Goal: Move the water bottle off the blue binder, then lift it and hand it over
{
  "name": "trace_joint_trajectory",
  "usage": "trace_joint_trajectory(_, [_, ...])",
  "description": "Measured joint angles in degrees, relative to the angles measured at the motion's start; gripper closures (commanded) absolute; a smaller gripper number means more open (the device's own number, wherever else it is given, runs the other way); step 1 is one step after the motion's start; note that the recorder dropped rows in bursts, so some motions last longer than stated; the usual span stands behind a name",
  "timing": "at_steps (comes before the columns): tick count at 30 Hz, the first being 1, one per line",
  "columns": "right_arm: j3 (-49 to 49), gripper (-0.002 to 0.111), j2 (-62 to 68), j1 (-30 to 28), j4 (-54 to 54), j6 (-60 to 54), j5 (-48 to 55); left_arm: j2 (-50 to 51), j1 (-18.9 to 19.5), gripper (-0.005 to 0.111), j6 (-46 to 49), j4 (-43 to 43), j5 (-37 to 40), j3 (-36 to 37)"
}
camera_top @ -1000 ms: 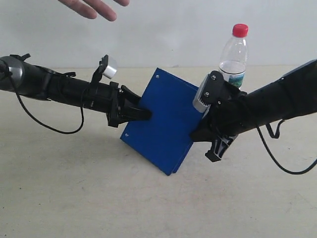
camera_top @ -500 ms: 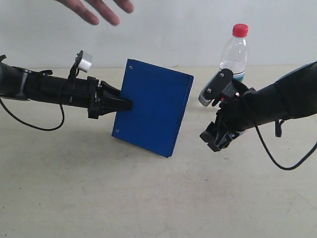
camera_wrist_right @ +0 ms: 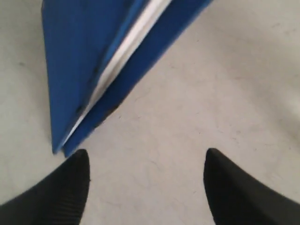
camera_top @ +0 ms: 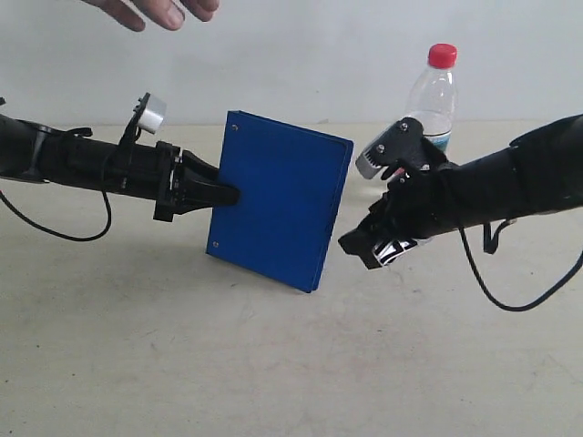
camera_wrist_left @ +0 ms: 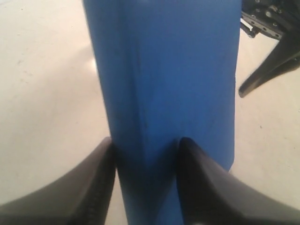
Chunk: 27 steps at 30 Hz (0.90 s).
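The blue binder [camera_top: 273, 209] hangs upright above the table, gripped at its spine edge by my left gripper [camera_top: 228, 194], which is shut on it; up close the blue binder [camera_wrist_left: 164, 79] fills the space between the fingers [camera_wrist_left: 98, 183]. My right gripper [camera_top: 364, 248] is open and empty just right of the binder's lower open edge, where white pages [camera_wrist_right: 117, 65] show in the blue binder [camera_wrist_right: 75, 56]. The water bottle [camera_top: 431, 100], clear with a red cap, stands on the table behind the right arm.
A human hand [camera_top: 155, 11] reaches in at the top left, above the left arm. A pale wall stands behind the beige table [camera_top: 273, 364]. Black cables trail from both arms onto the table.
The left gripper carried the binder left and turned it upright off the table. The right gripper let go of the binder's right edge, pulled away, then drew back near it. The hand rose.
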Motion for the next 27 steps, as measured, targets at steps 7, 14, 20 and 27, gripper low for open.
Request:
trace_joint_trajectory(7, [0.0,0.108,1.8,0.0,9.4,-1.6,-1.5,0.0,0.0,0.102,-0.1,0.3,0.3,0.0])
trace_joint_trajectory(14, [-2.8,0.108,8.3,0.0,10.5,0.3,-5.0,0.0,0.0,0.102,-0.3,0.4,0.4,0.0])
trace_joint_trajectory(20, [-6.0,0.108,10.9,0.0,10.5,4.7,-2.5,0.0,0.0,0.102,-0.3,0.4,0.4,0.0])
trace_joint_trajectory(27, [-6.2,0.108,10.9,0.0,10.5,6.0,1.6,0.0,0.0,0.102,-0.3,0.4,0.5,0.0])
